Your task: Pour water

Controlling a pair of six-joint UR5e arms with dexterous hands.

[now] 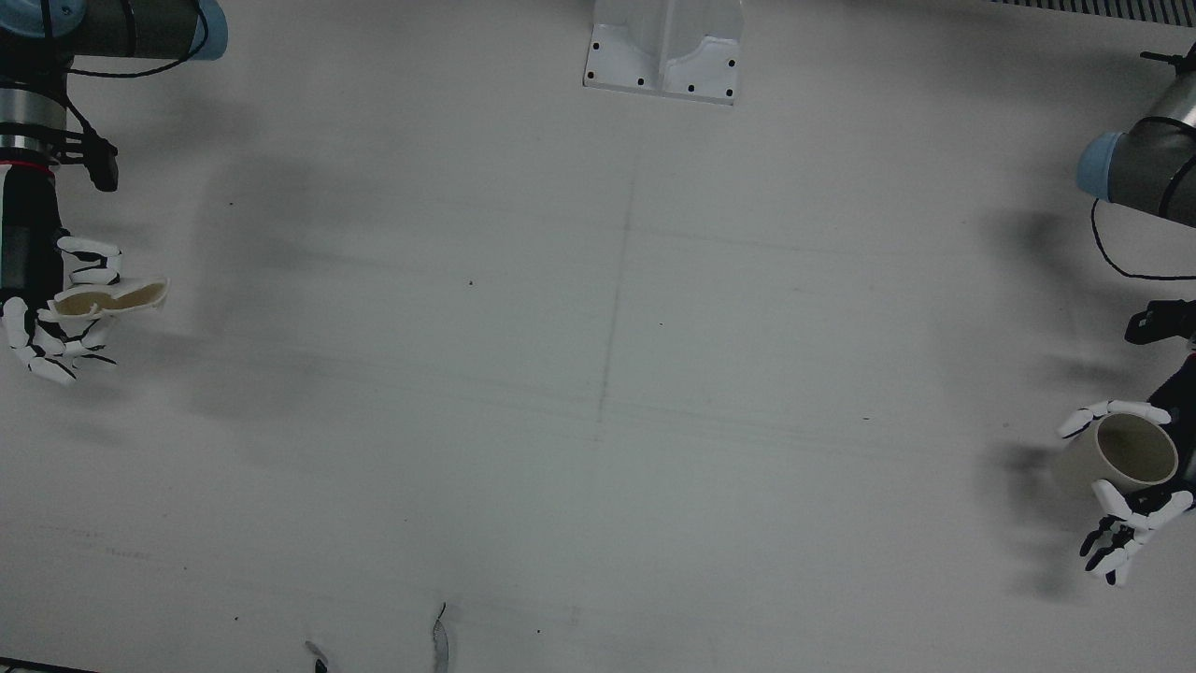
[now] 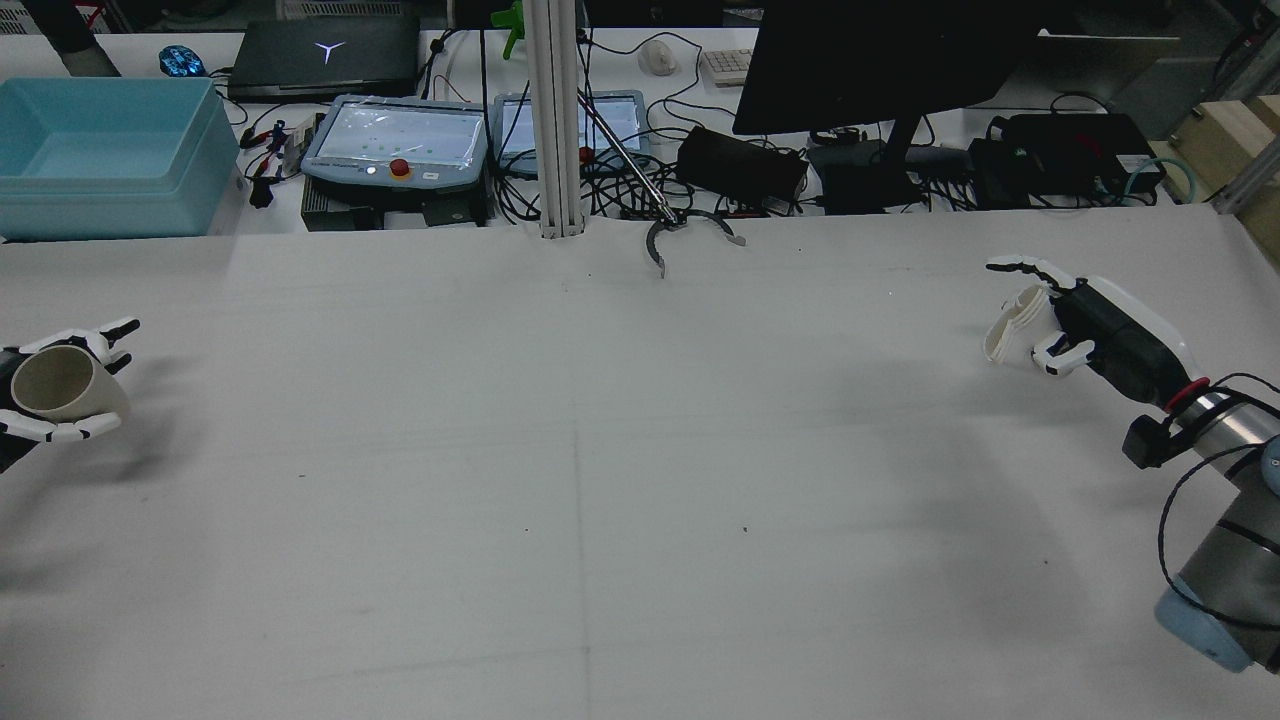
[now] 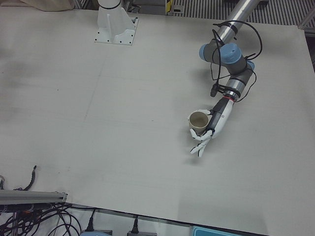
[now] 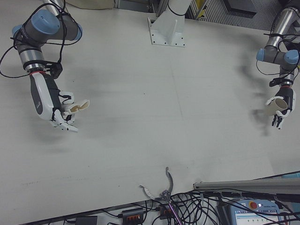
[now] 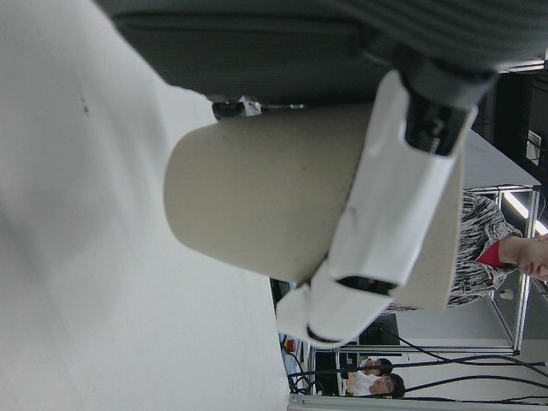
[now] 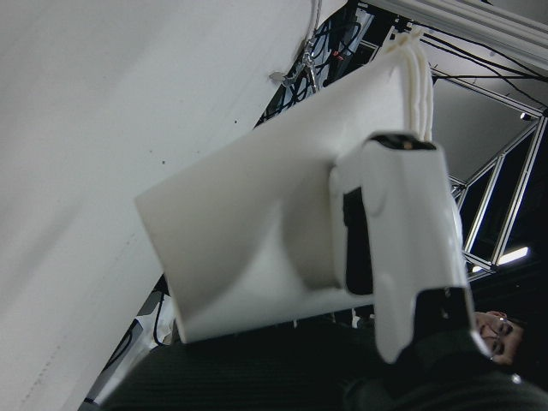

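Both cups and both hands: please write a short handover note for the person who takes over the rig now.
Left hand: shut on the round cup, fingers wrapped around it, held over one side of the table.
Right hand: shut on the squashed cup, rim flattened, over the opposite side.
Done: both cups are picked up.
Left: bring the cups together over the middle and pour. Neither view shows whether any water is inside.

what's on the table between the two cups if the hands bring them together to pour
Nothing visible. The left hand holds a round cup, the right hand a squashed cup; the table between them is bare.
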